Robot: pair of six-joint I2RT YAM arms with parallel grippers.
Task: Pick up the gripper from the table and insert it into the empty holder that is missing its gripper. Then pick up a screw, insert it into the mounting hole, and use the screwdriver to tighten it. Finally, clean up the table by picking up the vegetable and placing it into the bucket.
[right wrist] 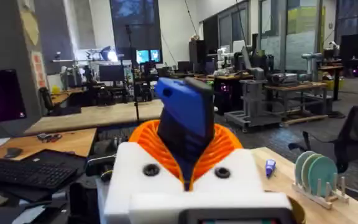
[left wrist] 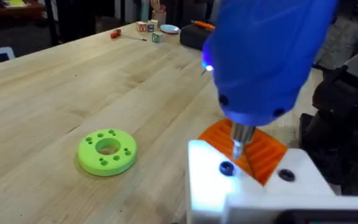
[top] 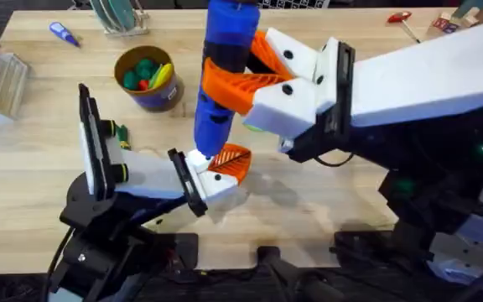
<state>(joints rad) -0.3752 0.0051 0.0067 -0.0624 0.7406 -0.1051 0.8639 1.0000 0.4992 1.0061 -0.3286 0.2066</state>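
Observation:
My right gripper [top: 243, 82] is shut on the blue screwdriver [top: 225, 67], which it holds upright; the tool's blue body [right wrist: 185, 118] sits between the orange pads [right wrist: 229, 146]. The metal tip [left wrist: 237, 142] points down onto the white mount [left wrist: 253, 186] of my left gripper [top: 218, 170], beside a dark screw head [left wrist: 227, 168]. The orange ribbed gripper [left wrist: 261, 151] sits in that mount, seen from above as an orange wedge [top: 231, 159]. The small dark-green vegetable [top: 122, 134] lies on the table by my left arm. The bucket [top: 164, 99] stands behind it, with coloured toy pieces inside.
A lime-green disc [left wrist: 107, 151] lies on the wood near the left gripper. A small blue pen-like tool [top: 64, 33] and a plate rack [top: 120, 15] are at the back left. A red-handled tool [top: 401, 18] is at the back right.

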